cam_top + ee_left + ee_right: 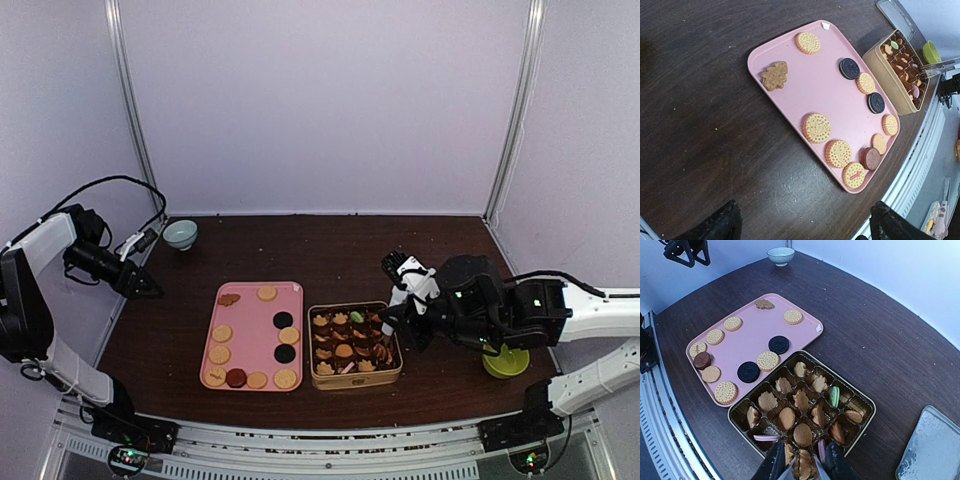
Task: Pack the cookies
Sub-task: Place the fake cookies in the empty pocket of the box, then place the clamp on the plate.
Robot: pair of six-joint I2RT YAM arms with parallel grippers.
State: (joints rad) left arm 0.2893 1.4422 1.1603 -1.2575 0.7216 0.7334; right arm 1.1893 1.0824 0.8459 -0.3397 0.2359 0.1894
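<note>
Over the right end of the tin point(355, 379), right hand point(392, 322) is clamped on the metal tongs point(936, 68), tips down near the cups closest to it. Left hand point(148, 287) sits by the left wall, fingers wide apart, holding nothing.

Cookies point(222, 333) left to pack: eleven by my count, lying flat on the pink tray point(252, 300), which sits just beside the tin on the table point(440, 260). More are already in the tin's cups.

Relation that matters:
- From the right hand, the tray is to its left, across the full width of the tin.
- Tray's long axis runs away from the arm bases, so the column along its right edge (two dark, two tan) lies parallel to the tin's left wall. Those four are the nearest targets.
- Tree-shaped one is at the far left corner, the longest reach.
- Left hand is well apart from the tray on the other side and has no tool. Right arm is nearer and equipped.

My read: next move is a leftward carry over the tin wall to that right-edge column. Round cookies have no long axis, so tong angle barely matters. Can't tell for sure which cups are free.
</note>
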